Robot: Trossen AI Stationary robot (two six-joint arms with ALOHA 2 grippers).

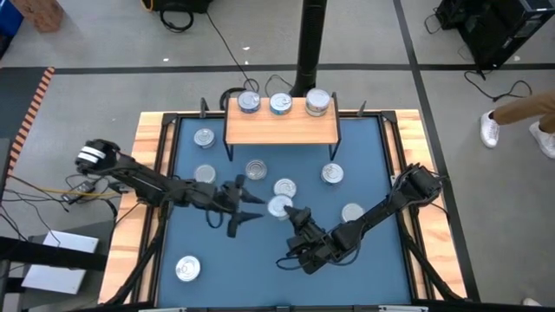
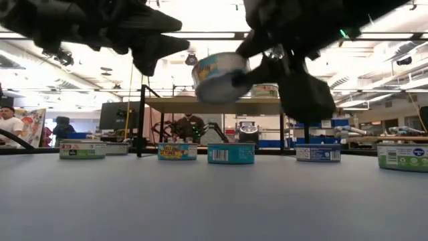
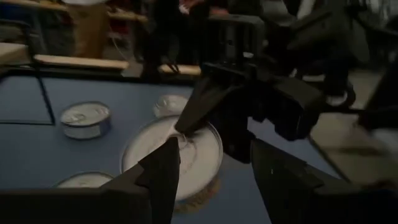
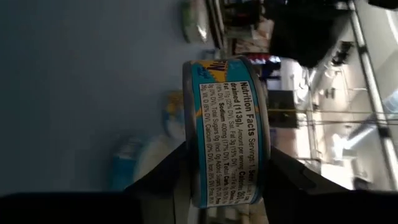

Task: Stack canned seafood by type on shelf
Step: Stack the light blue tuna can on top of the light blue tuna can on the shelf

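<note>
Over the blue mat [image 1: 364, 251], the right gripper [image 1: 295, 213] pinches a tin [image 4: 227, 130] across its flat faces, seemingly tilted; the shelf [image 1: 282, 126] lies well ahead. The left gripper [image 1: 251, 206], jaws spread, flanks it.

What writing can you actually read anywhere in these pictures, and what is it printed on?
"Nutrition Facts", "Servings", "drained (113g)", "Sodium 400mg": side label of the tin gripped in the right end effector.
The rest of that label: too small to read.
Labels on the tins standing on the mat: too blurred to read.
</note>
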